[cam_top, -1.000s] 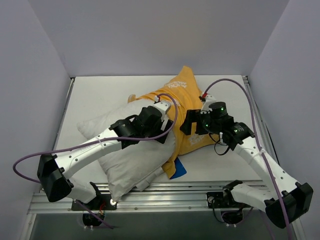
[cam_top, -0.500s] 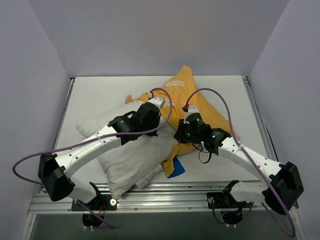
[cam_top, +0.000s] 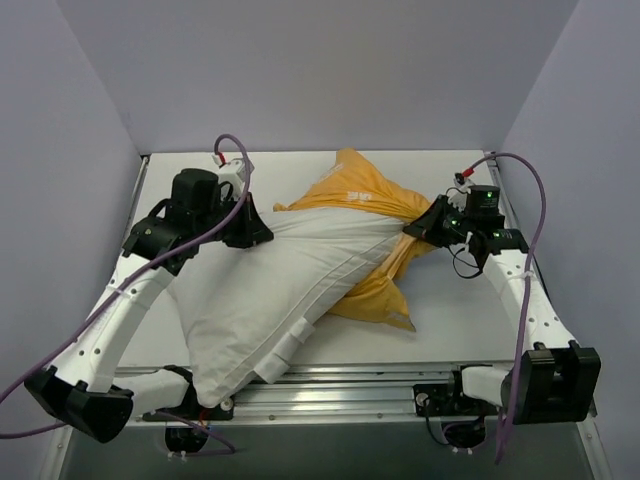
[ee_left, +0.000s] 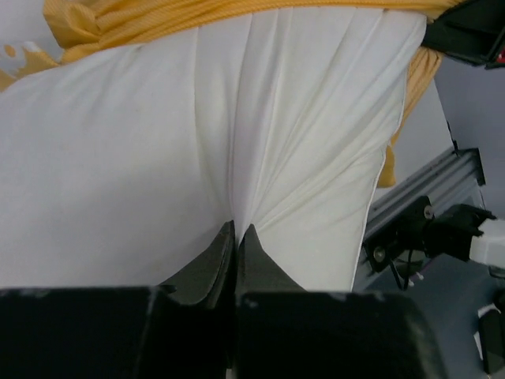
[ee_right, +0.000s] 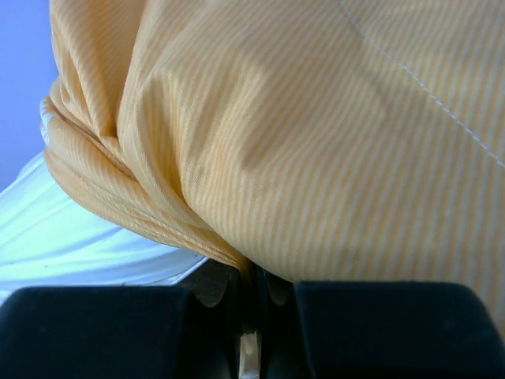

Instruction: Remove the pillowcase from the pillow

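The white pillow [cam_top: 270, 290] lies diagonally across the table, its near corner on the front rail. My left gripper [cam_top: 262, 237] is shut, pinching a fold of the pillow's [ee_left: 158, 142] white fabric between its fingertips [ee_left: 237, 230]. The yellow-orange pillowcase [cam_top: 362, 192] still wraps the pillow's far right end, bunched and stretched taut. My right gripper [cam_top: 418, 228] is shut on a gathered fold of that pillowcase [ee_right: 316, 142], at the right side of the table. In the right wrist view the gripper [ee_right: 252, 272] holds the striped cloth, with the pillow [ee_right: 71, 237] showing white below it. The blue side is hidden.
An aluminium rail [cam_top: 400, 378] runs along the table's near edge. Grey walls close in the left, back and right. Purple cables loop above both arms. Bare white tabletop [cam_top: 300, 165] shows behind the pillow and at the front right [cam_top: 450, 320].
Both grippers have shut and pulled apart: the left arm swung to the far left with the pillow, the right arm to the right with the pillowcase. More white pillow shows.
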Motion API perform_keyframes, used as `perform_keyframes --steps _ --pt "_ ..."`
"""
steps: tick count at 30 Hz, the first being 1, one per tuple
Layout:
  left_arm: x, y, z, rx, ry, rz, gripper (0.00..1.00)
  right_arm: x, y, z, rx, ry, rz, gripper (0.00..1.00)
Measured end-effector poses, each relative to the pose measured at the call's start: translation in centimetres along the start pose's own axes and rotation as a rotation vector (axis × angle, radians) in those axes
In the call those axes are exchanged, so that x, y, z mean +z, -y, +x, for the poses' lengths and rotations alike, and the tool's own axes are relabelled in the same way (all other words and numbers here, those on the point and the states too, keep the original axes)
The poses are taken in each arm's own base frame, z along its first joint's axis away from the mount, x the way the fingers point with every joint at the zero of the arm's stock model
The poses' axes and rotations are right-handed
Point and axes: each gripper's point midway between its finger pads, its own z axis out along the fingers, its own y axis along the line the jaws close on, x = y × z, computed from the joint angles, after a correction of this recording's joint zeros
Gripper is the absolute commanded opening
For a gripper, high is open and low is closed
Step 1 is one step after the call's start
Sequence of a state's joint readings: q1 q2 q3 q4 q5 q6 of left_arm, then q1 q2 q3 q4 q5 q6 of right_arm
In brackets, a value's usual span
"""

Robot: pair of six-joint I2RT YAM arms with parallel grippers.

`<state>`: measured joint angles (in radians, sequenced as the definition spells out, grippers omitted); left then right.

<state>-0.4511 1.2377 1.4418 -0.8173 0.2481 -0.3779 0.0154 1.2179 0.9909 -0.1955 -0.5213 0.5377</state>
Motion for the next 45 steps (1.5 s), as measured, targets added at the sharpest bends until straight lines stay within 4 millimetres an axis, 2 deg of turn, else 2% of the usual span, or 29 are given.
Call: perform_keyframes --steps 1,2,3,4,5,6,7,8,9,11,13,15,18,21,23,27,28,31,32,34,35,37,38,39,41,43,44,45 --pt "-0.3 0.0 0.6 -0.008 -0.010 0.018 0.02 -0.1 -0.1 0.5 0.015 -0.022 -0.014 0.00" --pt "-0.5 0.0 1.5 -0.024 -0.025 0.039 0.02 -0.1 -0.2 1.0 0.024 -0.047 -0.025 0.04" --pt "-0.8 0.1 2.7 -0.044 -0.038 0.069 0.02 0.0 -0.1 1.5 0.032 -0.073 -0.030 0.19" --pt "-1.0 0.2 3.5 -0.059 -0.043 0.091 0.10 0.1 0.0 1.9 0.039 -0.090 -0.028 0.29" --pt "-1.1 0.2 4.4 -0.073 -0.049 0.112 0.47 0.3 0.3 2.1 0.040 -0.098 -0.018 0.37" --pt "-1.3 0.2 5.3 -0.081 -0.054 0.123 0.64 0.4 0.7 2.1 0.037 -0.098 0.000 0.46" --pt "-1.7 0.1 6.3 -0.095 -0.071 0.116 0.77 0.5 1.4 1.9 0.023 -0.082 0.040 0.58" --pt "-2.1 -0.1 6.8 -0.101 -0.075 0.105 0.95 0.4 2.3 1.5 0.017 -0.062 0.082 0.62" --pt "-2.5 -0.1 6.9 -0.096 -0.069 0.093 0.99 0.3 3.1 0.9 0.004 -0.039 0.123 0.69" --pt "-3.2 0.2 6.5 -0.088 -0.059 0.073 0.94 -0.3 3.8 -0.9 -0.022 0.016 0.188 0.74" --pt "-3.6 0.5 4.8 -0.059 -0.026 0.053 0.94 -1.3 3.2 -3.2 -0.065 0.084 0.209 0.79" --pt "-3.8 0.3 2.4 -0.047 0.029 0.020 0.94 -2.4 1.3 -5.3 -0.138 0.146 0.179 0.81" --pt "-3.2 -1.0 -0.3 -0.038 0.097 -0.039 0.94 -3.4 -3.0 -6.7 -0.262 0.201 0.090 0.82" --pt "-0.9 -3.9 -1.4 -0.046 0.092 -0.124 0.94 -2.9 -7.1 -6.0 -0.371 0.190 -0.003 0.83" --pt "1.6 -5.9 -1.4 -0.059 0.051 -0.166 0.94 -1.7 -9.7 -5.0 -0.444 0.153 -0.054 0.83" --pt "6.6 -8.8 0.3 -0.074 -0.067 -0.206 0.94 2.3 -15.0 -2.2 -0.622 0.056 -0.147 0.85" --pt "7.4 -9.1 0.8 -0.074 -0.089 -0.206 0.94 3.7 -16.5 -1.3 -0.675 0.030 -0.175 0.85" --pt "8.9 -9.6 2.2 -0.077 -0.135 -0.189 1.00 7.1 -18.8 0.5 -0.796 -0.021 -0.221 0.86" --pt "9.2 -9.6 2.7 -0.080 -0.143 -0.173 0.89 8.1 -19.5 0.9 -0.830 -0.034 -0.234 0.86" --pt "9.6 -9.4 3.5 -0.093 -0.157 -0.145 0.77 10.6 -20.5 1.3 -0.881 -0.055 -0.249 0.86" --pt "9.8 -9.2 3.8 -0.098 -0.161 -0.133 0.59 11.8 -20.9 1.9 -0.909 -0.071 -0.256 0.86" --pt "10.1 -9.1 4.4 -0.111 -0.164 -0.115 0.40 14.5 -21.3 3.0 -0.960 -0.116 -0.261 0.87" --pt "10.1 -9.0 4.6 -0.115 -0.160 -0.107 0.17 15.6 -21.2 3.9 -0.982 -0.145 -0.265 0.87" --pt "10.0 -9.0 4.7 -0.122 -0.156 -0.102 0.06 16.6 -20.8 4.8 -1.003 -0.178 -0.263 0.87" --pt "9.8 -8.7 4.7 -0.116 -0.144 -0.091 0.02 18.2 -19.5 7.0 -1.045 -0.260 -0.256 0.84" --pt "9.6 -8.6 4.7 -0.109 -0.140 -0.090 0.02 19.3 -18.3 8.7 -1.091 -0.317 -0.248 0.58" --pt "9.5 -8.7 4.8 -0.110 -0.144 -0.093 0.02 19.7 -18.0 9.0 -1.103 -0.327 -0.243 0.32" --pt "9.4 -8.8 5.0 -0.112 -0.151 -0.098 0.02 20.0 -17.7 8.8 -1.119 -0.327 -0.232 0.22"
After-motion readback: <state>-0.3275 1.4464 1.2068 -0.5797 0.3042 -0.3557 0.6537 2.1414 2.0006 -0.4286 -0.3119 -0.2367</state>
